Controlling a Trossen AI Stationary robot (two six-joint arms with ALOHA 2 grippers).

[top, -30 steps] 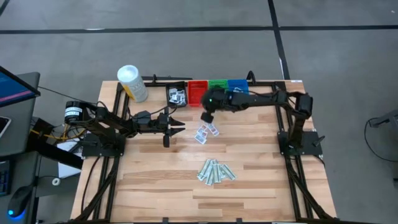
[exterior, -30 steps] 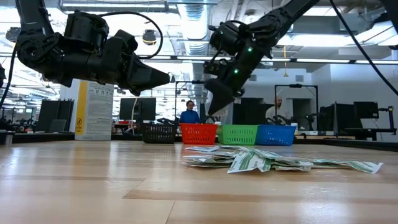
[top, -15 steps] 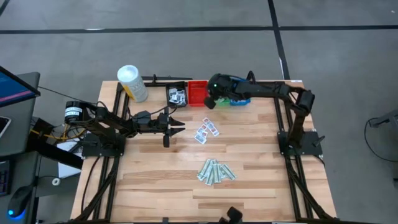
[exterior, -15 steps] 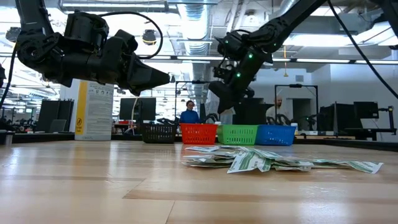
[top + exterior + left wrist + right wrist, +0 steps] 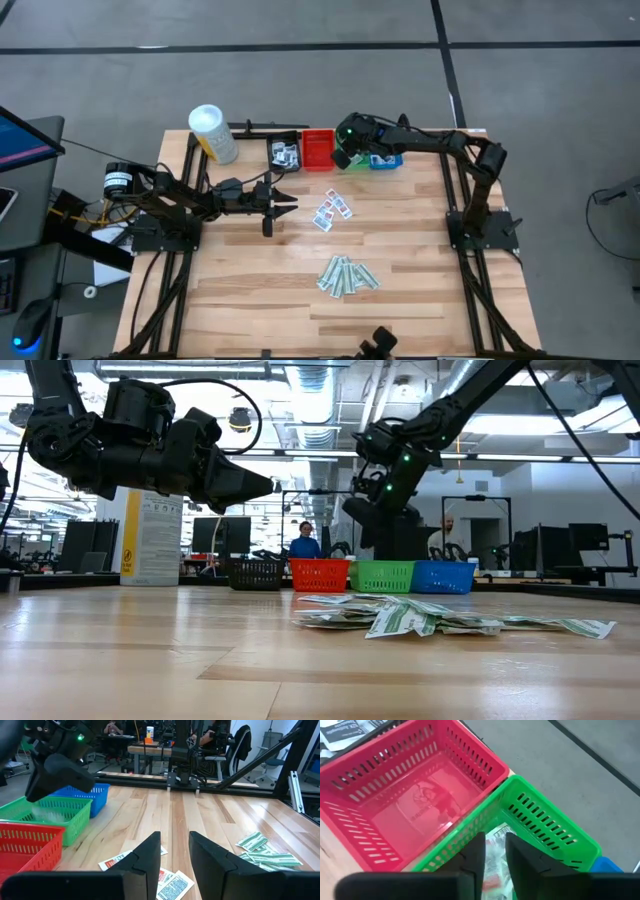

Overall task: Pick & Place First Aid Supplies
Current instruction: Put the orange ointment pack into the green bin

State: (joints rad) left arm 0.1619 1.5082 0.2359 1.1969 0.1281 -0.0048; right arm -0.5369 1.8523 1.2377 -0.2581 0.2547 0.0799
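Observation:
My right gripper (image 5: 493,840) hangs tilted down over the green bin (image 5: 540,830) at the table's far edge, with a narrow gap between its fingers. A white packet (image 5: 495,852) with green and red print shows face-on in that gap, inside the bin. A few white packets (image 5: 332,211) lie flat at mid-table, and a pile of pale-green strips (image 5: 347,274) lies nearer the front. My left gripper (image 5: 290,205) waits level and open, left of the white packets, holding nothing. My right gripper: its fingers stand on either side of the white packet (image 5: 495,827) in the green bin, and I cannot tell whether they touch it.
A black bin (image 5: 284,153) holding packets, an empty red bin (image 5: 420,795), and a blue bin (image 5: 388,160) line the far edge beside the green one. A white canister (image 5: 212,133) stands at the far left corner. Bare wood lies around both piles.
My right gripper has gone from above the white packets at mid-table toward the far edge and now hangs over the green bin. Most of that travel came early. The packets and strips on the table have stayed where they were.

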